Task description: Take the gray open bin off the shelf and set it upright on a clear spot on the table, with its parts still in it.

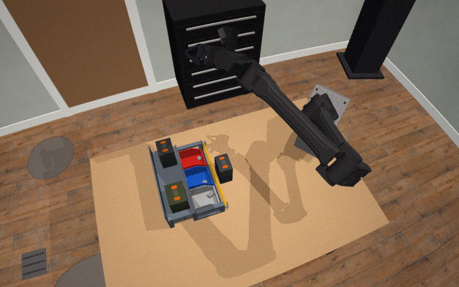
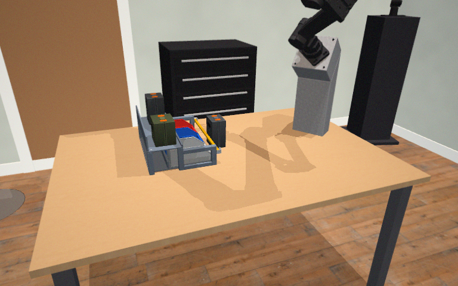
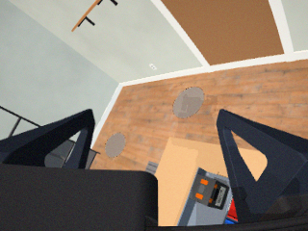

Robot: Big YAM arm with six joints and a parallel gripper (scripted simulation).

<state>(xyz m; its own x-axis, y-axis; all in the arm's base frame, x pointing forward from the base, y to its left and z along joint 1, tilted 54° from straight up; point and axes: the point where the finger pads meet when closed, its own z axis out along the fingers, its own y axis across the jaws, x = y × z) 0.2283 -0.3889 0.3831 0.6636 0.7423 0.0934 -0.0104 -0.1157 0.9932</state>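
Note:
The gray open bin sits in the lower front tier of the blue-gray shelf, at the end nearest the top and exterior views, beside the blue bin. A small gray part shows inside it. A yellow bar runs along the shelf's front. The shelf stands on the table. My gripper is open and empty, high up and far from the bin. The wrist view shows part of the shelf but not the gray bin.
The blue bin and red bin share the tier. A dark case and a green case stand on the upper deck. Another dark case stands before the yellow bar.

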